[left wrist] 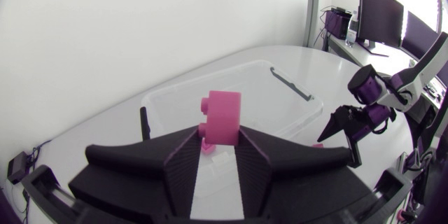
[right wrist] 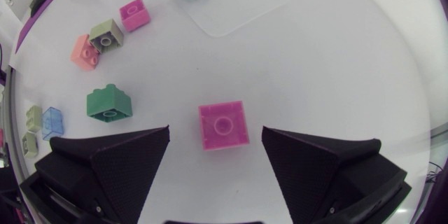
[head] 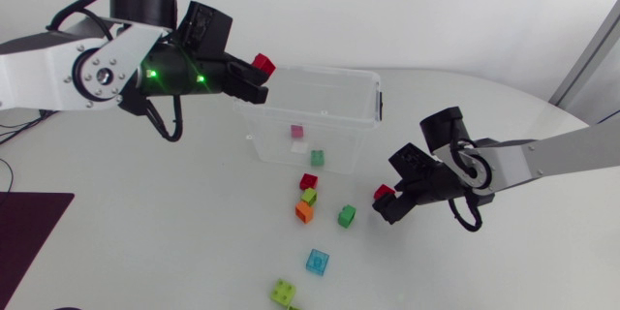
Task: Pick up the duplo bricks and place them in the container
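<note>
Since duplo is light, rigid and slick, the spread right fingers (right wrist: 112, 161) should squeeze the flat sides of the red brick (right wrist: 223, 125), while the left fingers (left wrist: 182, 161) pinch a second brick (left wrist: 222, 117) at the container's (head: 358, 82) 10 o'clock corner.

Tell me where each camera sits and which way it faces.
Head view: fixed above the table, looking down; both arms show, left gripper holding a red brick at the container rim.
Left wrist view: on the left arm's last link, facing across the container toward the right arm; own fingers clamp that brick.
Right wrist view: on the right arm's last link, facing down at the table; own open right gripper flanks a second red brick.
Shared: head and right wrist views both show the loose green brick.
</note>
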`<state>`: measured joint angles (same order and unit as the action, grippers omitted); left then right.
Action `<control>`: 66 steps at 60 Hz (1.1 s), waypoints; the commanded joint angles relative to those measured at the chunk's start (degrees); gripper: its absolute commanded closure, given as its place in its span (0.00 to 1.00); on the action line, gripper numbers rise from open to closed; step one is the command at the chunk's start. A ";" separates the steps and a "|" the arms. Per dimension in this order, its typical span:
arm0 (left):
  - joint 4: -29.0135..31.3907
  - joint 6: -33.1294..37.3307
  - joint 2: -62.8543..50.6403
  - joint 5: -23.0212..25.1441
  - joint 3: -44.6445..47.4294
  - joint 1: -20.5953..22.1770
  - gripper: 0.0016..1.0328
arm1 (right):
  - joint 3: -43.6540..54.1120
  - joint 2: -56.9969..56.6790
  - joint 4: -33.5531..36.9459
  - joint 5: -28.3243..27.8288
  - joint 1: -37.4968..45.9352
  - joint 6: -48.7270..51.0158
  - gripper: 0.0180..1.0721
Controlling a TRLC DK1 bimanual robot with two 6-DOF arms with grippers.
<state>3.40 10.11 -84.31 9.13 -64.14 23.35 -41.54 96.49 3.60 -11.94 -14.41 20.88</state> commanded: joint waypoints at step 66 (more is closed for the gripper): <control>15.94 16.17 9.69 5.73 13.51 1.08 0.10 | -17.87 -24.42 19.96 3.51 -5.27 -4.89 0.75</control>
<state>17.26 22.13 -75.07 13.58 -54.11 24.64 -56.80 70.26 22.76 -8.95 -18.79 18.22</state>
